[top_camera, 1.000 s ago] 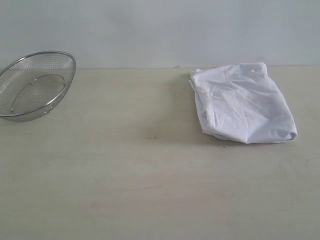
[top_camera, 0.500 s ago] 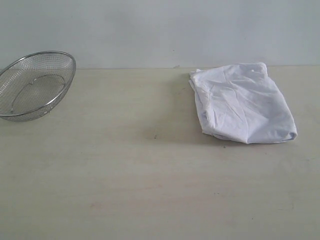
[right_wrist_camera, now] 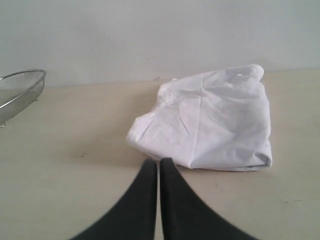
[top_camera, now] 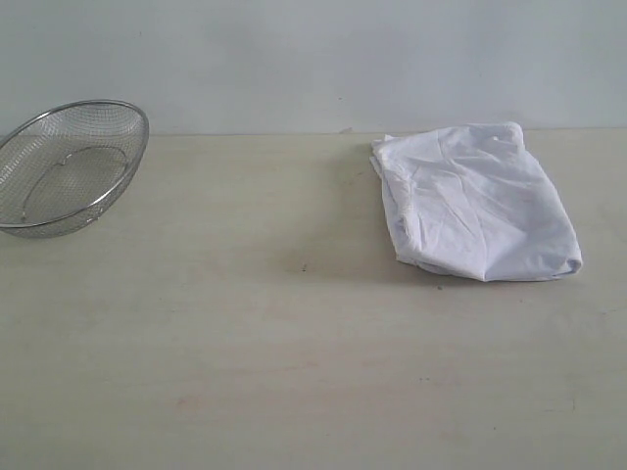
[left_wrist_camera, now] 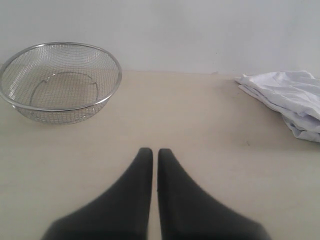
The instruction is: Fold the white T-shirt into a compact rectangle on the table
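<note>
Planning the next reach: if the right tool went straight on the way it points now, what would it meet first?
Most likely the pale wall behind the table: the shut right tool points almost level, high enough to pass over the folded bundle. How far off that wall lies is unclear.

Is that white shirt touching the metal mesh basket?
Apart. The exterior view shows the white T-shirt on the right and the wire-mesh basket at the far left, with a broad stretch of bare table between them.
</note>
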{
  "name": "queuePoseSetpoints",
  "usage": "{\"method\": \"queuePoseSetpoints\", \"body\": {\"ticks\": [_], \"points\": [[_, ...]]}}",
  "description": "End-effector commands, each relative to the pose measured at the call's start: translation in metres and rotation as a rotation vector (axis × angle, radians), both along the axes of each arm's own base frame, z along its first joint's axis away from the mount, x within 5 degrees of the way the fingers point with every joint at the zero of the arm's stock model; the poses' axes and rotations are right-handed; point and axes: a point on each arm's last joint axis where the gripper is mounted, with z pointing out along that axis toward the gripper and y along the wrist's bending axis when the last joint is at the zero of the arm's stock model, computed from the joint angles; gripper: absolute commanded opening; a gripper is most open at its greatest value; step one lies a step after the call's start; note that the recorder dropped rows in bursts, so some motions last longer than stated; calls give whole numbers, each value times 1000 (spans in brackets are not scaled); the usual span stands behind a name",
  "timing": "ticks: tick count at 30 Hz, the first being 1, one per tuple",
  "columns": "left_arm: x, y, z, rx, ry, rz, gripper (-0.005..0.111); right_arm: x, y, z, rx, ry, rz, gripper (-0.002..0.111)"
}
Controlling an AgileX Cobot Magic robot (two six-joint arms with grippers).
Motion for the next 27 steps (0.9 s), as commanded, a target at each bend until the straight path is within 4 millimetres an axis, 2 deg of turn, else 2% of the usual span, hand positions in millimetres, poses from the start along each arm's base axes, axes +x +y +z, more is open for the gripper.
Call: {"method": "queuePoseSetpoints", "body": {"ticks": [1,3,8,27], "points": [[0,0,-1,-12,2,3,4,-1,0,-1,-61,-4,10,0],[0,0,-1,-12,2,3,4,-1,-1,-3,-141,3,16,0],[0,0,-1,-12,2,3,4,-4,-3,-17,-128,167,4,0],[0,0,-1,-12,2,3,4,-5,-5,-17,-76,178,-32,0]]}}
